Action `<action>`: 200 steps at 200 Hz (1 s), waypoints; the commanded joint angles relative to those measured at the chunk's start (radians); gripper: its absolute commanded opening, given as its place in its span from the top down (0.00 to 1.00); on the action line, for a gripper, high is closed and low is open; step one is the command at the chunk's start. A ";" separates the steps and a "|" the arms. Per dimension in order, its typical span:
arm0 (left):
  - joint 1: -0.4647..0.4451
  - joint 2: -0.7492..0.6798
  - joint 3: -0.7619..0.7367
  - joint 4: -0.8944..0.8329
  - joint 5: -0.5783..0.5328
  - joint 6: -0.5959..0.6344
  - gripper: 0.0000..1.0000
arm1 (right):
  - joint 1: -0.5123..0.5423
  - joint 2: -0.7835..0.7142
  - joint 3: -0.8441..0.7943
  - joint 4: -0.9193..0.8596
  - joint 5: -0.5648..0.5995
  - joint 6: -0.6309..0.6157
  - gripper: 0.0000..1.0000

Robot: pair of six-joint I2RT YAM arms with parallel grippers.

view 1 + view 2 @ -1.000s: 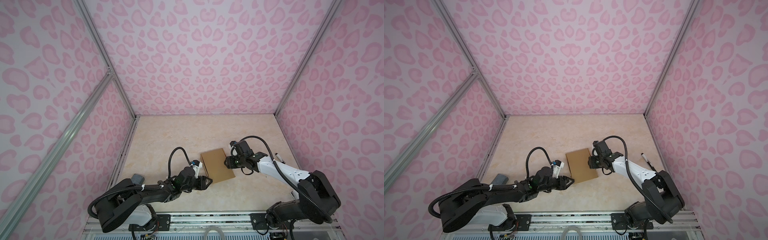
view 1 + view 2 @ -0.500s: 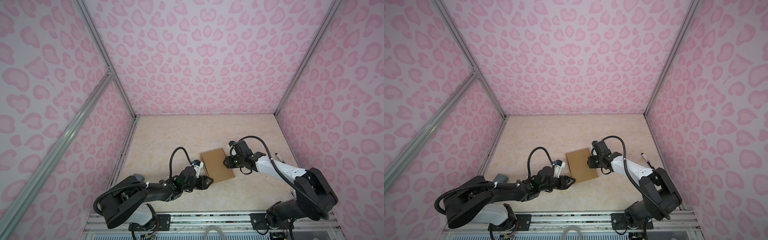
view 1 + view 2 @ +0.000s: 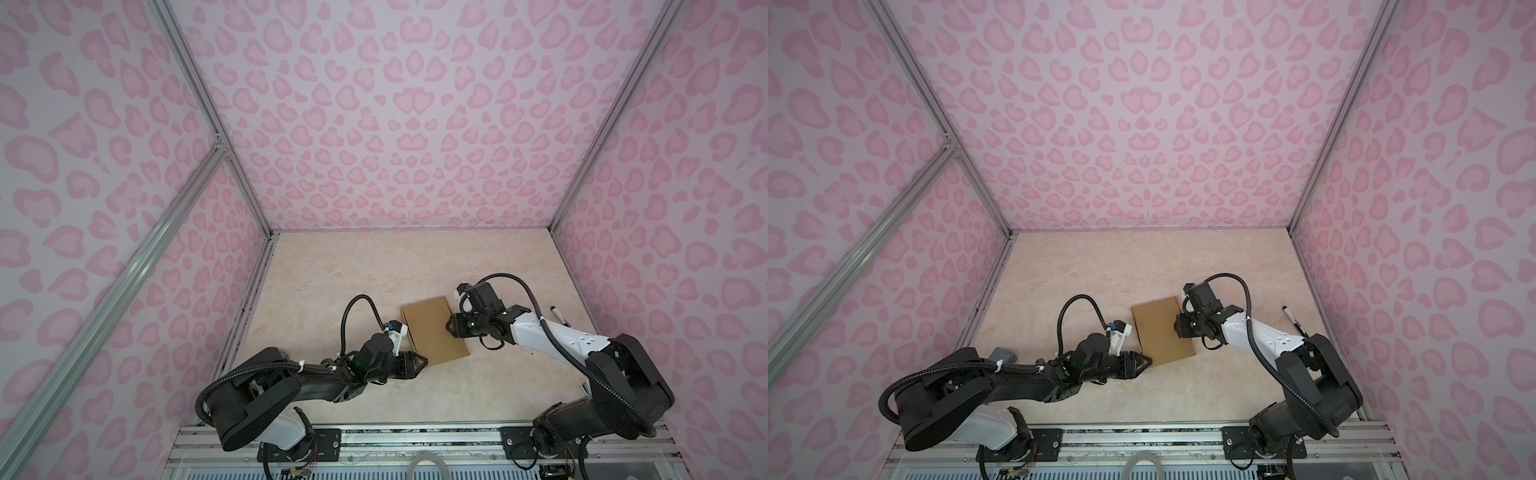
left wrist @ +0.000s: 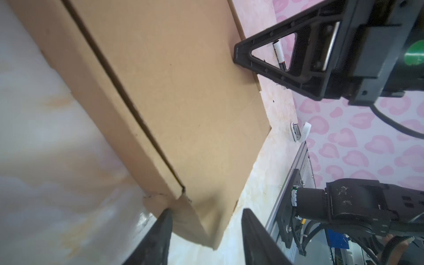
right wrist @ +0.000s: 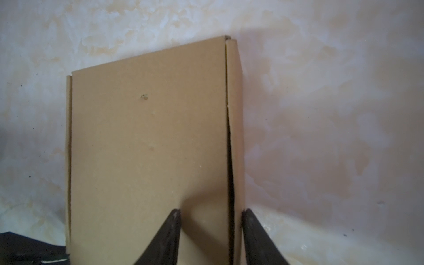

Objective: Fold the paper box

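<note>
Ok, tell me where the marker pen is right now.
In both top views the marker pen lies on the table at the right, beside the right arm's white link, apart from the paper box.

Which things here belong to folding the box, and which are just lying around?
For the job:
paper box
left gripper, at its near corner
right gripper, at its far long edge

Lying about:
marker pen
grey block

Paper box between 2 grippers on the worktop

The paper box [image 3: 434,330] lies flat on the worktop [image 3: 353,270], in front of centre. The left gripper [image 3: 424,360] sits at its front-left corner, and the right gripper [image 3: 449,328] at its right edge. A marker pen [image 3: 559,321] lies further right, just behind the right arm, well apart from the box.
</note>
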 commanded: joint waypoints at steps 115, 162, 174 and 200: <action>-0.001 0.016 0.004 0.071 -0.020 0.027 0.49 | 0.002 -0.001 -0.022 -0.003 -0.021 0.012 0.56; 0.001 -0.003 -0.010 0.062 -0.035 0.029 0.51 | 0.002 -0.020 -0.031 -0.012 -0.014 0.014 0.56; 0.001 -0.009 -0.013 0.056 -0.039 0.032 0.52 | 0.001 -0.024 -0.034 -0.013 -0.013 0.015 0.56; 0.001 -0.019 -0.016 0.048 -0.050 0.037 0.52 | 0.002 -0.027 -0.034 -0.017 -0.014 0.015 0.56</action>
